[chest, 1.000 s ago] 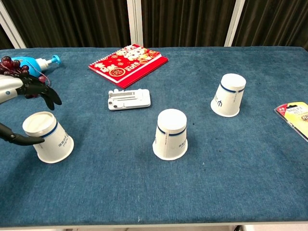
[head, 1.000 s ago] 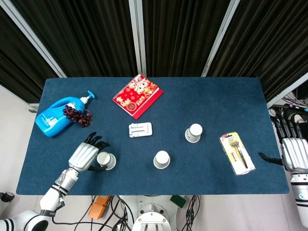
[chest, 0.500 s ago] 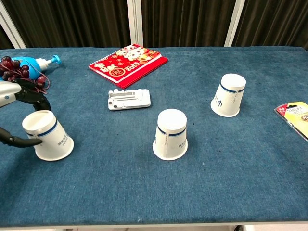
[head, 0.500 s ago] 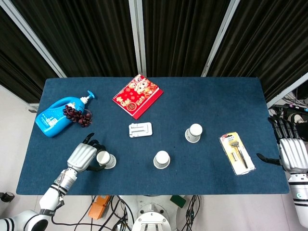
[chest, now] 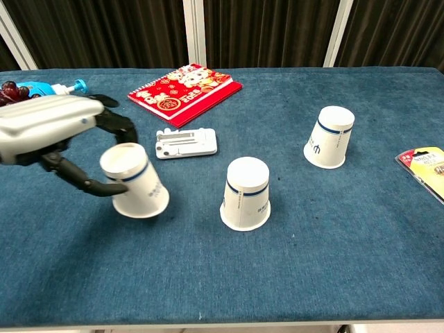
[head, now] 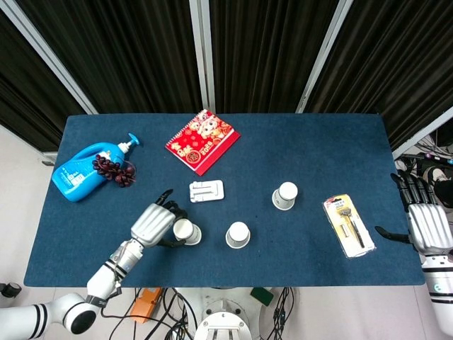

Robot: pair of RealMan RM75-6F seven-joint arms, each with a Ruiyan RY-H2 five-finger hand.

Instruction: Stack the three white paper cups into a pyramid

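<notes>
Three white paper cups stand upside down on the blue table. My left hand (head: 154, 222) (chest: 48, 128) grips the left cup (head: 187, 231) (chest: 134, 181), its fingers wrapped around the cup's wall, and holds it tilted just left of the middle cup (head: 238, 234) (chest: 245, 193). The third cup (head: 285, 195) (chest: 329, 136) stands apart, further back and to the right. My right hand (head: 427, 225) hangs open beyond the table's right edge, holding nothing; only the head view shows it.
A white plastic stand (head: 206, 190) (chest: 185, 143) lies behind the held cup. A red booklet (head: 202, 140) (chest: 184, 84) sits further back. A blue pump bottle (head: 86, 170) with dark beads (head: 113, 169) is at the far left. A packaged tool (head: 348, 225) lies at the right.
My left hand has closed on the left cup and carried it to the right, toward the middle cup. The right hand has barely shifted.
</notes>
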